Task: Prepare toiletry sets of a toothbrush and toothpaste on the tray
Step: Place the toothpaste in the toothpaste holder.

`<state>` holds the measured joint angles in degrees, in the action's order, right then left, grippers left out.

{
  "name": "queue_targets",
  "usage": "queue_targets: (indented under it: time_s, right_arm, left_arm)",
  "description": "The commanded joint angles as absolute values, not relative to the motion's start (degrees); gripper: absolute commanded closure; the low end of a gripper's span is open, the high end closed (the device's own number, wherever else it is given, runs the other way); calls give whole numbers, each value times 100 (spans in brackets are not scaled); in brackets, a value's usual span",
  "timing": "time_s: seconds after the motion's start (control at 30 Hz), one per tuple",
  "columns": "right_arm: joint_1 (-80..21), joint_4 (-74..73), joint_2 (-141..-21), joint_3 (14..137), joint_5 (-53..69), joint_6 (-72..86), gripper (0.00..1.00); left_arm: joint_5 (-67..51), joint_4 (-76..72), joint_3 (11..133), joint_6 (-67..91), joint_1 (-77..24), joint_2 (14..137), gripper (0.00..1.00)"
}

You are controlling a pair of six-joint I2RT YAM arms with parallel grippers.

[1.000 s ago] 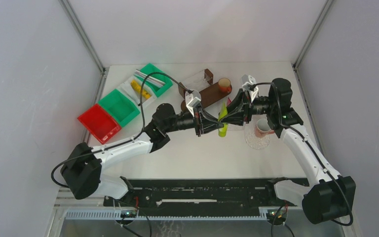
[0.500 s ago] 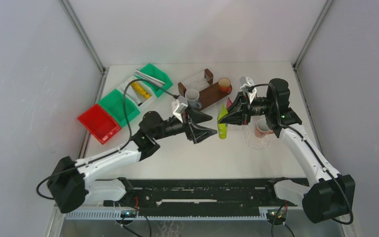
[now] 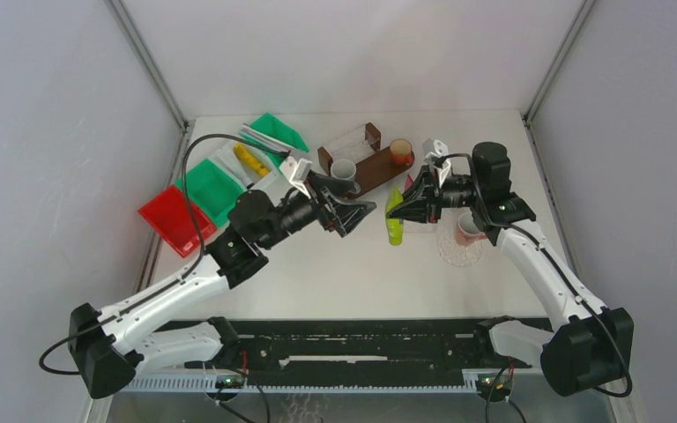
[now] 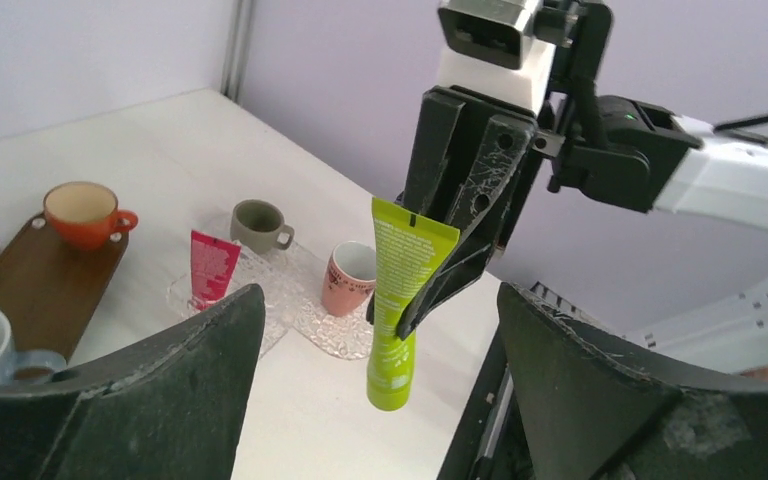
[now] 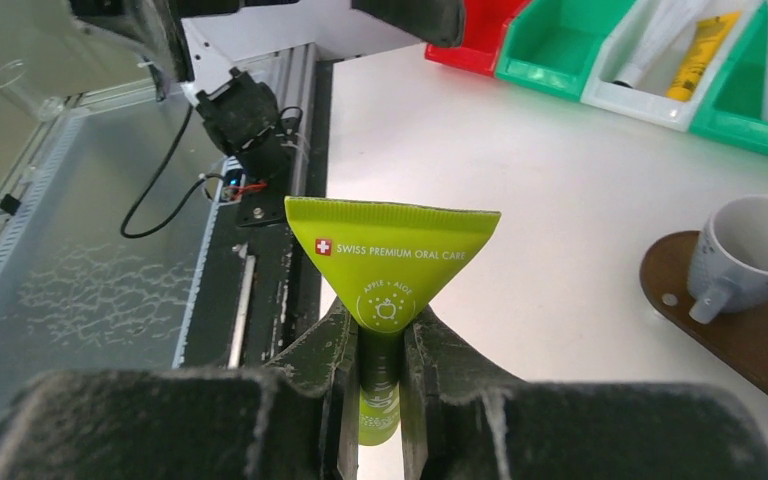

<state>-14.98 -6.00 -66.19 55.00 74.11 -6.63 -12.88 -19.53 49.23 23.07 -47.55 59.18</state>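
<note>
Toothpaste tube (image 4: 400, 290) clamped in R gripper (image 5: 380, 345); L gripper (image 3: 361, 216) fingers apart, empty. Tube to be kept vertical en route to wooden tray (image 3: 377, 169).

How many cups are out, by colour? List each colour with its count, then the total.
Pale grey cup: 1
Orange cup: 1
Pink cup: 1
Brown-grey cup: 1
Total: 4

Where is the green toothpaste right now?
In the top view, the green tube hangs over the middle of the table, pinched in the right claw, just left of the pink cup.
</note>
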Motion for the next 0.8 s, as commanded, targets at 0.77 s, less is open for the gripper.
queue_targets:
  time_s: [0.77]
  right_arm:
    - [-1606, -745, -6645, 5541, 6435, -1094, 81]
  left_arm:
    - [2212, 994, 7976, 3014, -6185, 7787, 39]
